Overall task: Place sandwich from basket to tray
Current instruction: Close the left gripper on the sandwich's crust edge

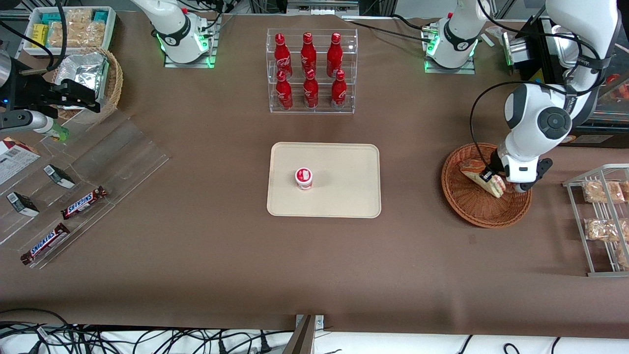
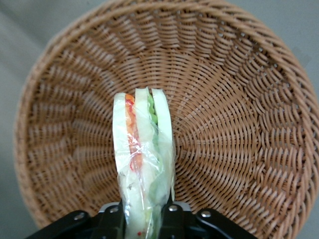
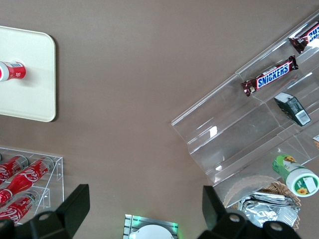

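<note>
The sandwich (image 1: 477, 173), a clear-wrapped wedge of white bread with green and red filling, is in the reddish-brown wicker basket (image 1: 464, 209) toward the working arm's end of the table. My left gripper (image 1: 495, 181) is down inside the basket, shut on the sandwich. In the left wrist view the sandwich (image 2: 142, 159) stands on edge between the two black fingers (image 2: 112, 221), which press on both bread faces over the basket's weave (image 2: 239, 124). The gripper (image 2: 145, 221) holds the wedge near its middle. The cream tray (image 1: 344, 199) lies at the table's middle, also seen in the right wrist view (image 3: 30, 94).
A small red-and-white cup (image 1: 304, 178) stands on the tray. A clear rack of red bottles (image 1: 311, 71) is farther from the front camera than the tray. A wire rack of bagged snacks (image 1: 602, 216) stands beside the basket. An acrylic display with Snickers bars (image 1: 83, 202) lies toward the parked arm's end.
</note>
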Controlling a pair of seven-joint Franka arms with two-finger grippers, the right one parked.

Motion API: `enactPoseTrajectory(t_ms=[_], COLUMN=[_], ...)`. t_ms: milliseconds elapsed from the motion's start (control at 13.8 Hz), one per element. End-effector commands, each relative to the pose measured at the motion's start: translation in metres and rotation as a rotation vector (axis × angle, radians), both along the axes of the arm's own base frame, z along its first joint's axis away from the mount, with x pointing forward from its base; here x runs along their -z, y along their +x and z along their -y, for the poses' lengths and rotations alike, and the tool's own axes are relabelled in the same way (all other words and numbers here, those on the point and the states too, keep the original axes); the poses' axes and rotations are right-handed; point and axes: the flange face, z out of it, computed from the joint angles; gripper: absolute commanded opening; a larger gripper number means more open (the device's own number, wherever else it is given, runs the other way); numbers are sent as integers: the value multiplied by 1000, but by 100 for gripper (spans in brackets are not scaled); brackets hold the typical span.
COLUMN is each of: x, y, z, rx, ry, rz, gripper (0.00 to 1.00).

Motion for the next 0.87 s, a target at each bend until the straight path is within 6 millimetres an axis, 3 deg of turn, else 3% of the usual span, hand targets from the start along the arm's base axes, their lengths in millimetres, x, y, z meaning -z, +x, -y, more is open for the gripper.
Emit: enactPoseTrajectory(t_ms=[0, 363, 653, 798], x=[-51, -131, -194, -212], y=[19, 54, 67, 67], z=[0, 10, 29, 45], rx=[39, 92, 203, 250], ry=[42, 5, -22, -62], rz=[-28, -62, -81, -87], gripper=[0, 0, 0, 0])
